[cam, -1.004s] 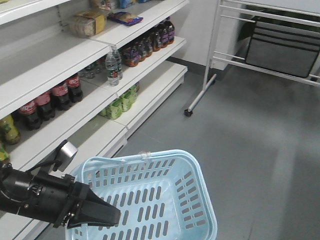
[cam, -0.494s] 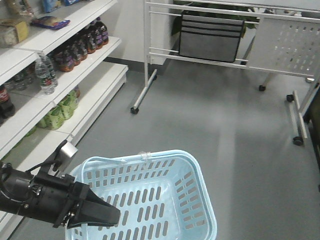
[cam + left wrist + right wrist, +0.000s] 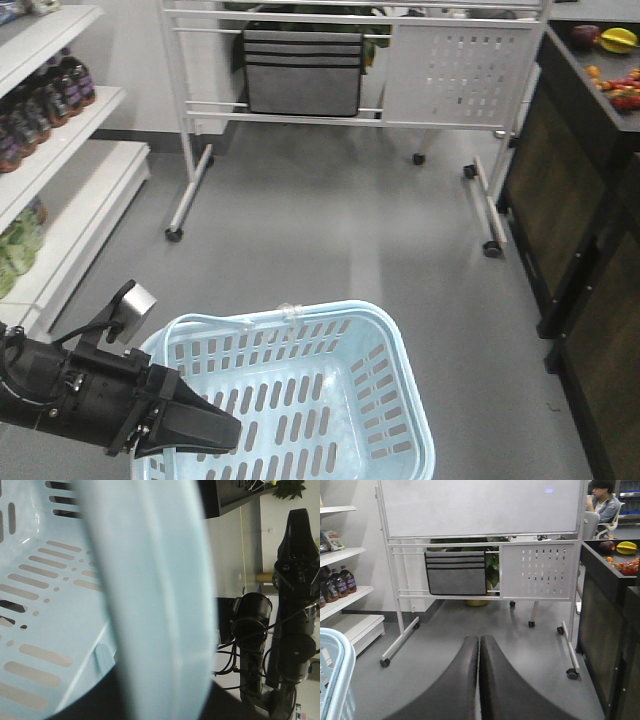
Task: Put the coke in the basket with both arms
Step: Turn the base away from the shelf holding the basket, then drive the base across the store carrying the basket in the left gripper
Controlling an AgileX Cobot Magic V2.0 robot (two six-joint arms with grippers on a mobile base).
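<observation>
Light blue slotted plastic basket (image 3: 400,372) was smooth and faintly glossy. My left gripper (image 3: 232,432) and my right gripper (image 3: 479,641) had smooth, matt black shells. White painted metal stand (image 3: 455,92) bore a grey cloth pocket organiser (image 3: 302,72). Grey floor (image 3: 330,250) looked smooth, with a dull sheen.

Setting: retail shop floor. Evidence:
- white tiered shelving (image 3: 95,185) along one wall, stocked with rows of dark bottled drinks (image 3: 40,100) and green multipacks (image 3: 15,245)
- light blue plastic shopping basket (image 3: 405,370)
- dark counter (image 3: 560,150) displaying fruit (image 3: 620,85)
- wheeled whiteboard (image 3: 480,507)
- plain grey floor (image 3: 330,230)
</observation>
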